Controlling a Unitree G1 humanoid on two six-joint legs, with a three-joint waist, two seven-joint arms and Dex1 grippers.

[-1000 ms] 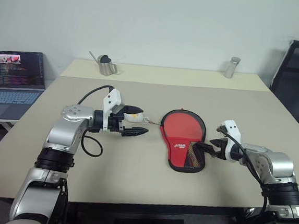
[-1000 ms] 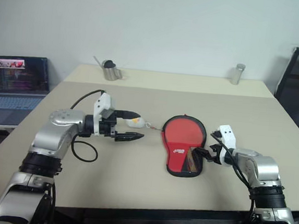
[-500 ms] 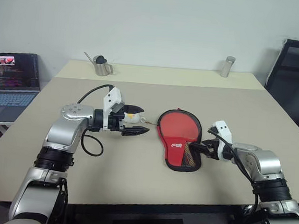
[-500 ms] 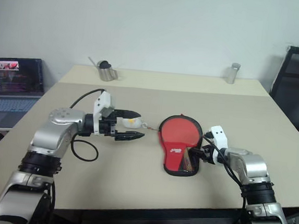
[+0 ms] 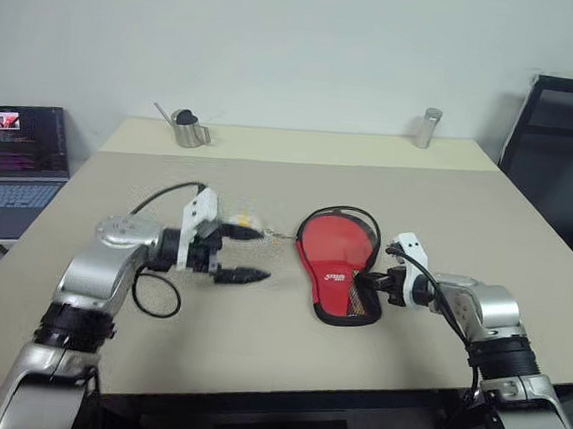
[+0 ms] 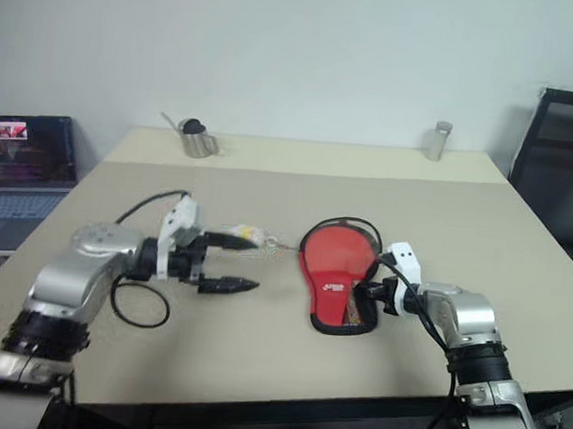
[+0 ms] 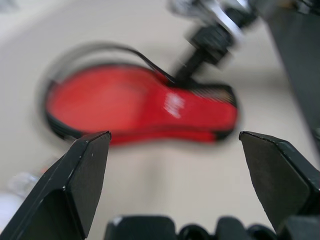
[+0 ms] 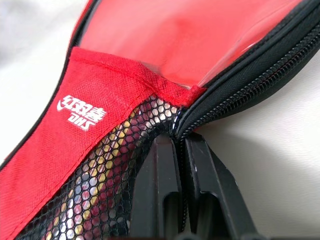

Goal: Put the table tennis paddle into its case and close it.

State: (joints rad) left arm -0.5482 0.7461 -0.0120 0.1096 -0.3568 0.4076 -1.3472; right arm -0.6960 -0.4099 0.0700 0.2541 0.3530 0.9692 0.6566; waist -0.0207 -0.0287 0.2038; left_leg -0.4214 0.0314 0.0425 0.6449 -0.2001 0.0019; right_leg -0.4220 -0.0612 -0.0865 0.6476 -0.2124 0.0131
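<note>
Beige and matte, the table point(image 5: 254, 352) runs back to a pale wall, with a metal watering can point(image 5: 185, 128) and a small metal cylinder point(image 5: 430, 128) at its far edge, an open laptop point(image 5: 15, 166) off to the left and a black chair point(image 5: 564, 138) at far right. Near the middle lies the case point(image 5: 337, 269) — a soft paddle-shaped pouch, red on its upper side with a white logo, black honeycomb mesh over the narrow near end and a black toothed zipper rim all round. A glossy clear panel covers the round red part; whether the table tennis paddle lies beneath it cannot be told. At the far round end a loop of the black rim stands up off the table. The right tool point(image 8: 181, 165) is pressed together, its two black fingers pinching the case's zipper edge beside the mesh. The left tool point(image 5: 246, 254) hangs just left of the case, apart from it, its tapered black fingers point(image 7: 82, 175) spread wide. A small white-and-yellow object point(image 5: 241, 221) lies blurred just beyond that tool.
</note>
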